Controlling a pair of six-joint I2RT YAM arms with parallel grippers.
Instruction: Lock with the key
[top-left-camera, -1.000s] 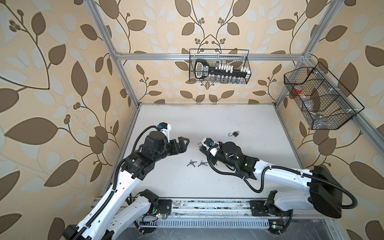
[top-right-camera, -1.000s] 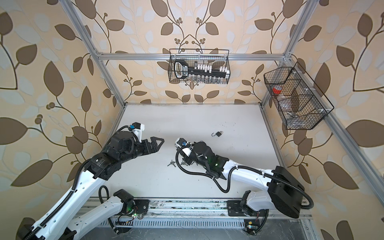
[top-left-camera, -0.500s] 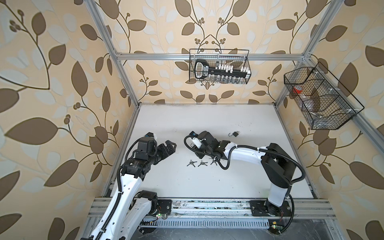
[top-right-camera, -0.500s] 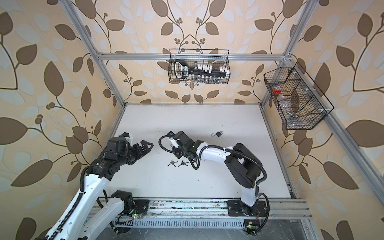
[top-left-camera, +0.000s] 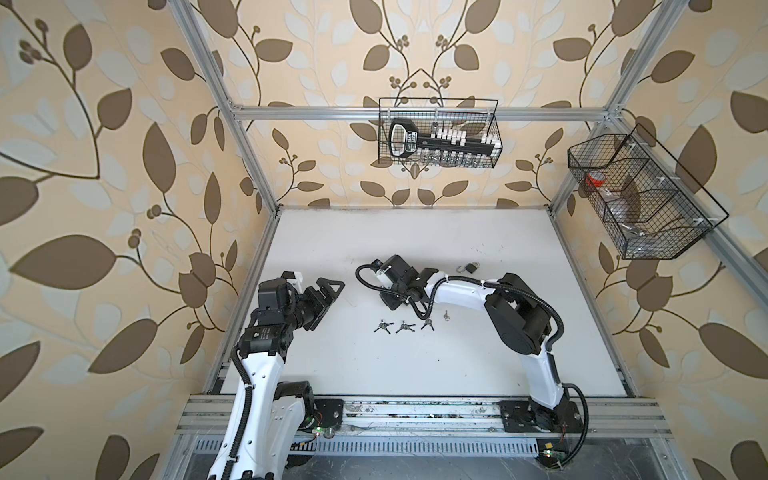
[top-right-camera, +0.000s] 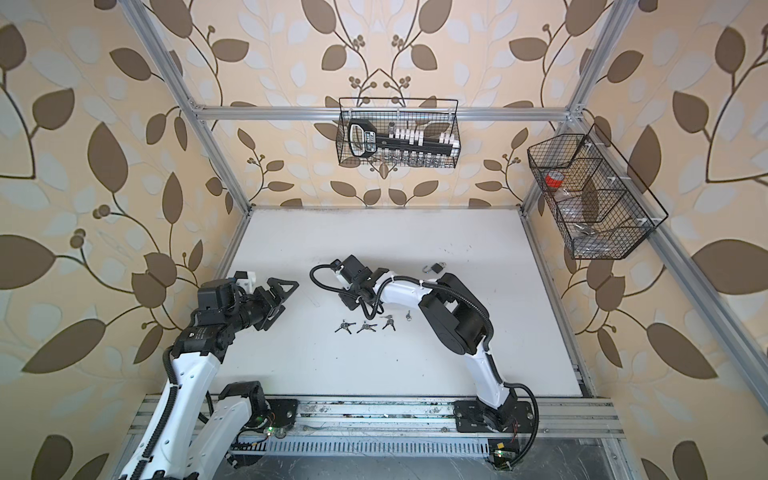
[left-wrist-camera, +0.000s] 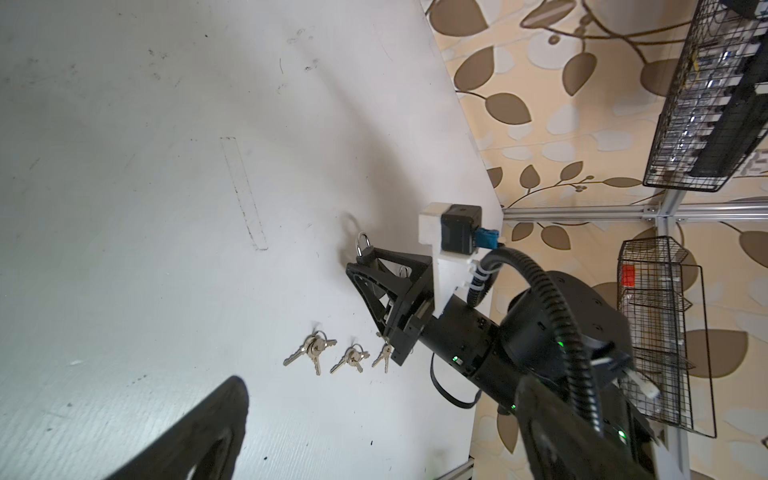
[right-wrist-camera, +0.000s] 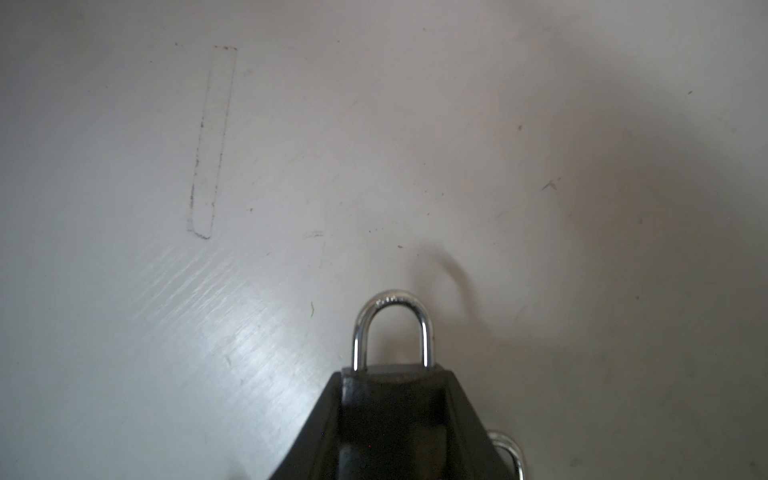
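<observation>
– Two things stay hidden in the right wrist view: the padlock (right-wrist-camera: 390, 300) body, sunk between the right gripper (right-wrist-camera: 395, 372) fingers with only its shackle out, and a silver loop (right-wrist-camera: 509, 453) cut off by the frame edge.
– What is that loop?
– Cannot tell. In both top views the wrist covers the grip, just below mid-frame.
– So the jaws?
– Clamped on the padlock, over the table (right-wrist-camera: 166, 291).
– Poses?
– Right arm bends in from the lower right, its wrist higher in frame than the keys (top-left-camera: 405, 327). Left gripper (top-left-camera: 330, 287) hangs at centre left, jaws spread, empty; two blurred fingers edge into the left wrist view.
– Another lock?
– A second padlock (top-left-camera: 467, 268) lies right of centre, apart.
</observation>
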